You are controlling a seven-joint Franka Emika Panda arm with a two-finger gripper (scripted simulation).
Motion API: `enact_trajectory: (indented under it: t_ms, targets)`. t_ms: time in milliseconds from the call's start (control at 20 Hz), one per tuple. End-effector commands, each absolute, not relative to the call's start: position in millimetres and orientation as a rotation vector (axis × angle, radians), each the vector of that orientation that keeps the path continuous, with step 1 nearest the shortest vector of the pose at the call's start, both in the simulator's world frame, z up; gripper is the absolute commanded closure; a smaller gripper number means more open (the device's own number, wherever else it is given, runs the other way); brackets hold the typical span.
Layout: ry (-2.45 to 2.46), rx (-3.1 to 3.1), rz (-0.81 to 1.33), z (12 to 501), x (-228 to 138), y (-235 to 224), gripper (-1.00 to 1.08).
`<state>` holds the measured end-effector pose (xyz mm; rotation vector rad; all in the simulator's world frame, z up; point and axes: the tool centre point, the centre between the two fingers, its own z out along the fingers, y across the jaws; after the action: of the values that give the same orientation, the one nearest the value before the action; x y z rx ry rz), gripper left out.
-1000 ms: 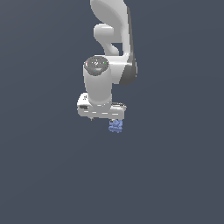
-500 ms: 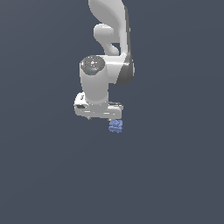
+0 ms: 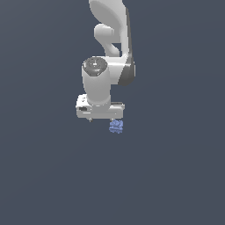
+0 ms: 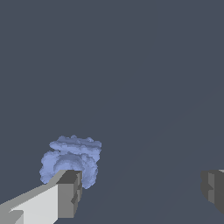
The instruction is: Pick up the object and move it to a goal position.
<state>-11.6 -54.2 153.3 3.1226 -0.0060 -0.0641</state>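
Note:
The object (image 3: 116, 126) is a small periwinkle-blue lumpy thing resting on the dark grey floor, just below the hand's end on the exterior view's right. My white gripper (image 3: 102, 119) points down over it. In the wrist view the object (image 4: 70, 158) sits right behind one grey fingertip (image 4: 70, 192), partly hidden by it. The other fingertip (image 4: 213, 186) is far off to the side. The gripper (image 4: 140, 187) is open wide and empty, and the object is at one finger rather than midway between the two.
A plain dark grey floor (image 3: 176, 176) surrounds the arm. The white arm (image 3: 112, 26) rises above the hand toward the upper edge of the exterior view. No other objects show.
The wrist and hand swayed slightly toward the exterior view's left and back. The object has not moved. The gripper stays open.

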Motion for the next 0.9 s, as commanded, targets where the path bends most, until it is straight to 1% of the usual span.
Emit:
enact_trajectory:
  t_ms: [0,850]
  targets:
    - [0.063,3.122,-0.064,151.3,-12.5,-52.1,-0.92]
    - [0.808,3.024,-0.054,131.5,-22.7,-27.9,-0.92]
